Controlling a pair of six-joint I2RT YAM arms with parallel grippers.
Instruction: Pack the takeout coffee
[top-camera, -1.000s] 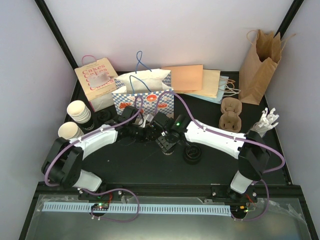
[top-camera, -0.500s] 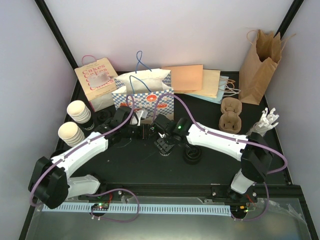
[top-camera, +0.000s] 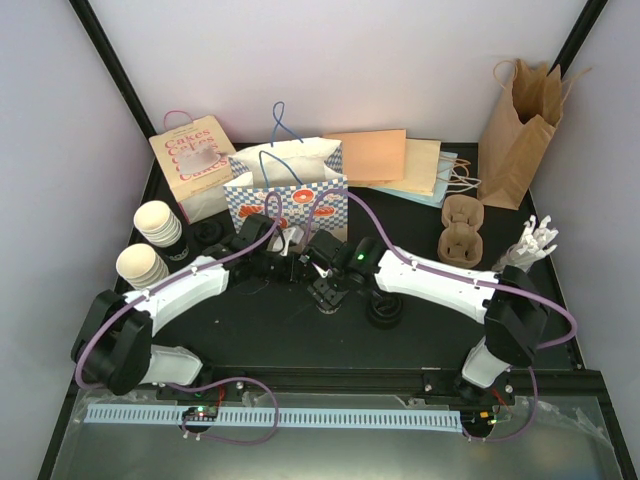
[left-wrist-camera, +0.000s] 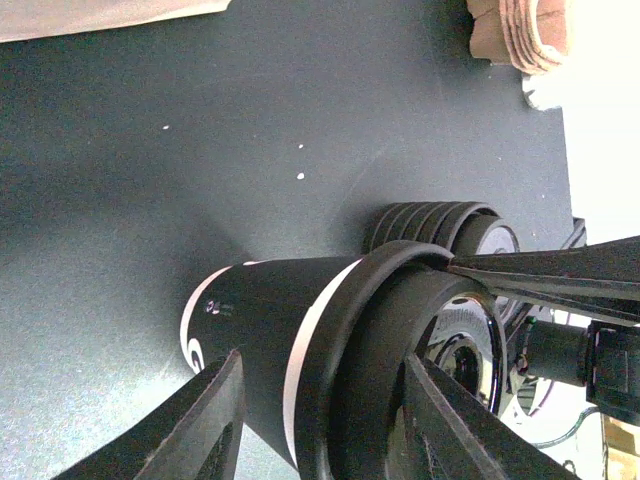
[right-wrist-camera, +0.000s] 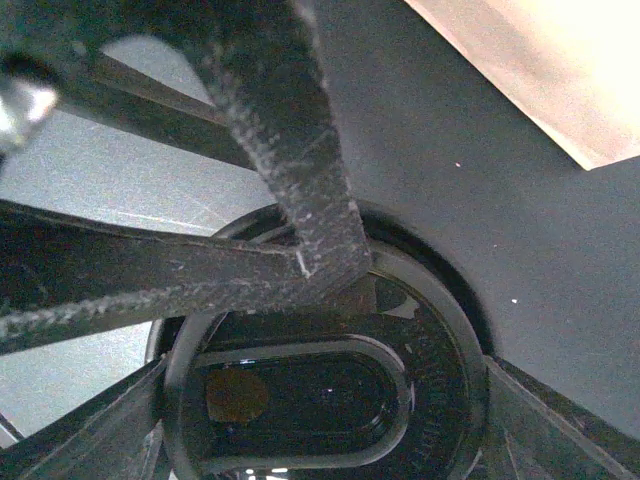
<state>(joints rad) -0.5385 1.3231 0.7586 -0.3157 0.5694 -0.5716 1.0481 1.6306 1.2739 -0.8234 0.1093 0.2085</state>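
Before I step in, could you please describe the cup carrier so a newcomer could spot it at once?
Find the tall brown paper bag standing in the far right corner. Just in front of it, slightly left, lies the brown pulp cup carrier: the only thing there with round moulded wells.

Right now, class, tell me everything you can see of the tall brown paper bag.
The brown paper bag looks like plain kraft paper, creased and crumpled, with a handle loop at its open top. It stands upright on the black table in the far right corner, close to the right wall, just beyond the cardboard cup carrier.
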